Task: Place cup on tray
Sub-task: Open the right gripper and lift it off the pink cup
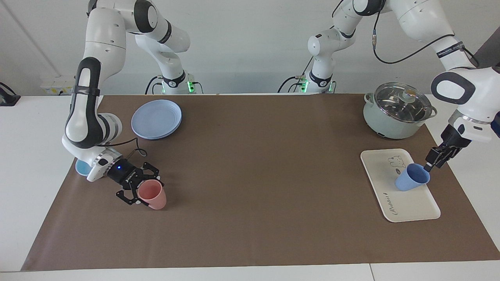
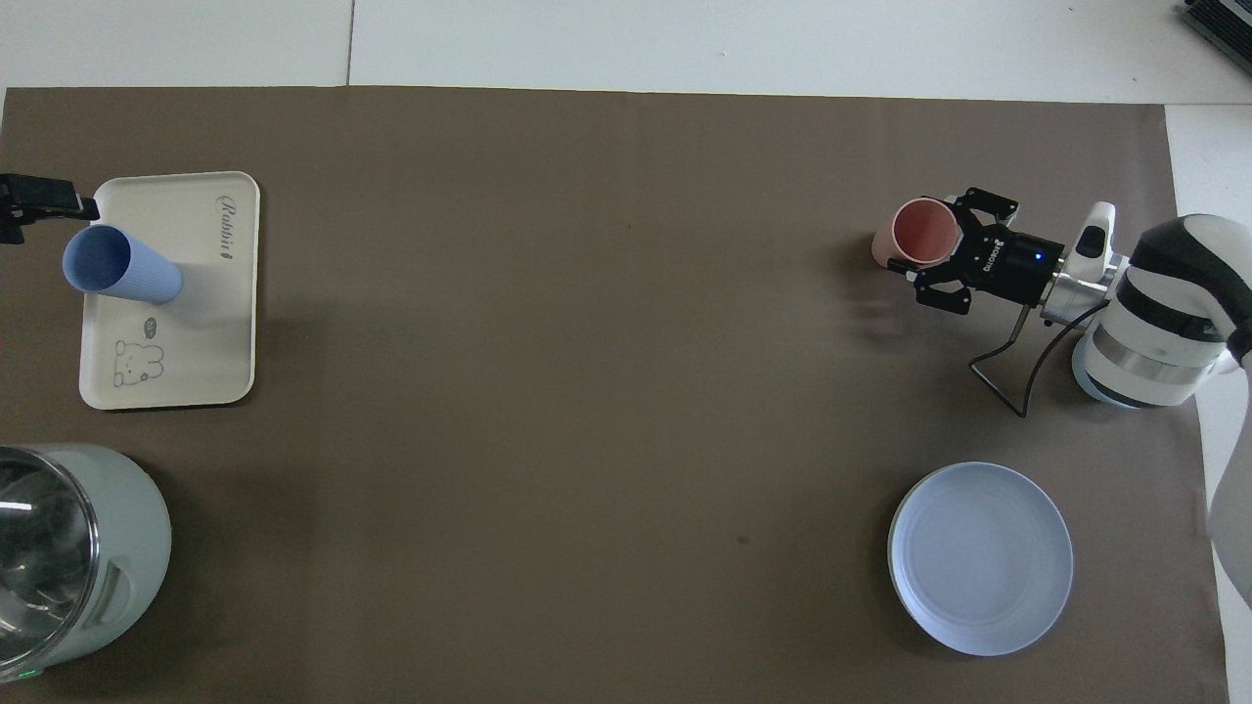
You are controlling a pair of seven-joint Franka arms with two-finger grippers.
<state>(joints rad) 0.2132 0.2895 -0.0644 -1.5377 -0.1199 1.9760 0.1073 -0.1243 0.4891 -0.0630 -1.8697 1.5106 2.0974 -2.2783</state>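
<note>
The periwinkle-blue cup [image 1: 411, 178] is upright at the cream tray [image 1: 410, 205]. The left gripper is open near the cup's rim, at the edge of the tray toward the left arm's end of the table. In the overhead view the cup [image 2: 122, 269] shows against the tray [image 2: 215, 323], beside the bear drawing, with the left gripper [image 2: 44, 200] at the frame's edge. I cannot tell whether the cup's base touches the tray. My right gripper [image 1: 141, 188] is low over the mat, open, its fingers spread on either side of a pink cup [image 1: 153, 196].
A pale green pot with a glass lid [image 1: 398, 111] stands nearer to the robots than the tray. A round blue plate [image 1: 156, 119] lies toward the right arm's end. A small light-blue bowl [image 1: 81, 168] shows partly under the right arm. A brown mat [image 1: 254, 175] covers the table.
</note>
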